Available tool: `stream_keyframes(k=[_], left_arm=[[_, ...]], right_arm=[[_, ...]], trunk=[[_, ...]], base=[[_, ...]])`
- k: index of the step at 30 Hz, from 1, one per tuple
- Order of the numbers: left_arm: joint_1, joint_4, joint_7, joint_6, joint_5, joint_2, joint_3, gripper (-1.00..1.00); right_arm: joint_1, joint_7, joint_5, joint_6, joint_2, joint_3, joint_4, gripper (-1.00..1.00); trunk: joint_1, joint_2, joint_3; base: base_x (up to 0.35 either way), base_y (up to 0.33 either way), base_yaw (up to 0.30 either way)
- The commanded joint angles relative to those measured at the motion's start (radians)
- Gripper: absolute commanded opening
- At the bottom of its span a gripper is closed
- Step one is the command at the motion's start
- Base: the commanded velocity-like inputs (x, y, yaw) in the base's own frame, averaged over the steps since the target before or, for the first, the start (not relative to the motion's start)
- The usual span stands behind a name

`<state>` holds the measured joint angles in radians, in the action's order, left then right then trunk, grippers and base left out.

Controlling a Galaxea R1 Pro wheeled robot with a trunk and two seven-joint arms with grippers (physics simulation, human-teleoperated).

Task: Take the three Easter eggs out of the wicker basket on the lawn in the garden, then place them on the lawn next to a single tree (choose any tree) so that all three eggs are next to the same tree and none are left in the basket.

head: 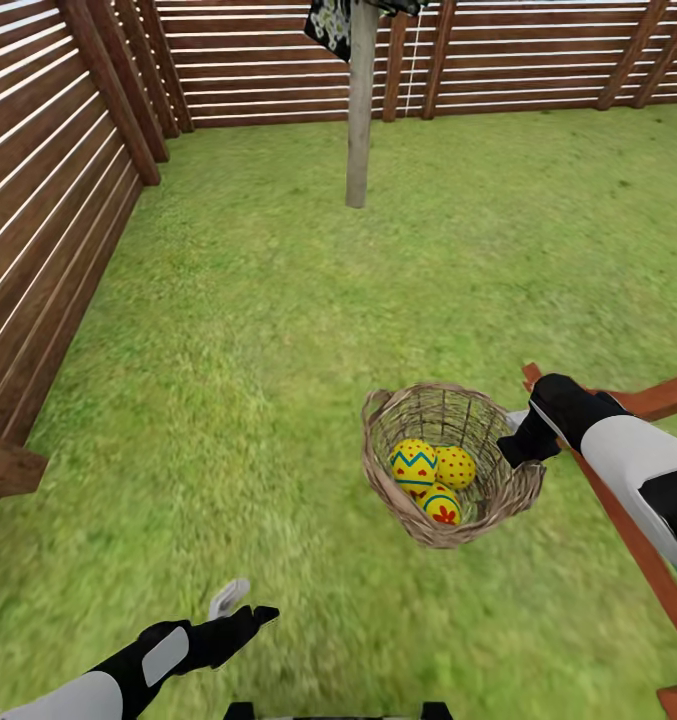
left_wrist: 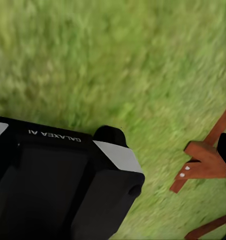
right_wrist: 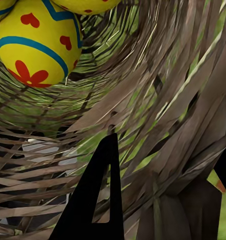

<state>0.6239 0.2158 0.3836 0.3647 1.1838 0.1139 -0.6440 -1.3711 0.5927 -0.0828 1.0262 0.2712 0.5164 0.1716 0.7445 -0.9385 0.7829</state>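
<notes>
The wicker basket [head: 383, 472] stands tilted over the lawn [head: 278, 330] at the right of the head view. Inside it lie three Easter eggs, yellow with blue zigzags and red spots [head: 414, 466] [head: 455, 466] [head: 442, 507]. My right gripper [head: 516, 442] is shut on the basket's right rim. Its wrist view has woven wicker [right_wrist: 158, 100] running between the black fingers [right_wrist: 92, 200], with the eggs [right_wrist: 35, 50] just beyond. My left gripper [head: 246, 604] hangs open and empty over the grass, low at the near left. The tree [head: 359, 110] rises from the lawn far ahead, its pale trunk straight.
A brown slatted fence [head: 58, 200] runs along the left side and the back. A wooden frame [head: 638, 545] slants beneath my right arm, and shows too in the left wrist view [left_wrist: 203, 165]. My black base [left_wrist: 52, 185] sits close by. Open grass stretches between basket and tree.
</notes>
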Motion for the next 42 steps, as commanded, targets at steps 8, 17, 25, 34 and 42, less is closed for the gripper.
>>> stream_keyframes(k=[8,17,25,34,42], left_arm=[[0.0,0.001,0.001,0.004,0.007,0.0,-0.003,1.0],[0.0,0.001,0.001,0.005,0.007,0.001,-0.003,1.0],[0.0,0.001,0.0,0.004,0.007,0.001,-0.003,1.0],[0.0,0.001,0.0,0.004,0.007,0.001,-0.003,1.0],[0.0,0.001,0.001,0.004,0.007,0.001,-0.003,1.0]], right_arm=[[0.0,0.009,0.0,0.005,0.0,-0.003,0.0,-1.0],[0.0,0.009,-0.001,0.005,0.0,-0.001,-0.001,-1.0],[0.0,0.009,-0.001,0.005,-0.002,0.0,0.0,-1.0],[0.0,0.009,0.0,0.005,-0.004,0.001,-0.003,-1.0],[0.0,0.009,-0.001,0.005,-0.002,0.001,-0.006,-1.0]], trunk=[[0.001,0.0,0.001],[0.001,0.0,0.001],[0.001,0.0,0.001],[0.001,0.0,0.001],[0.001,0.0,0.001]], base=[[0.338,0.0,0.0],[0.338,0.0,0.0],[0.338,0.0,0.0],[0.338,0.0,0.0],[0.338,0.0,0.0]])
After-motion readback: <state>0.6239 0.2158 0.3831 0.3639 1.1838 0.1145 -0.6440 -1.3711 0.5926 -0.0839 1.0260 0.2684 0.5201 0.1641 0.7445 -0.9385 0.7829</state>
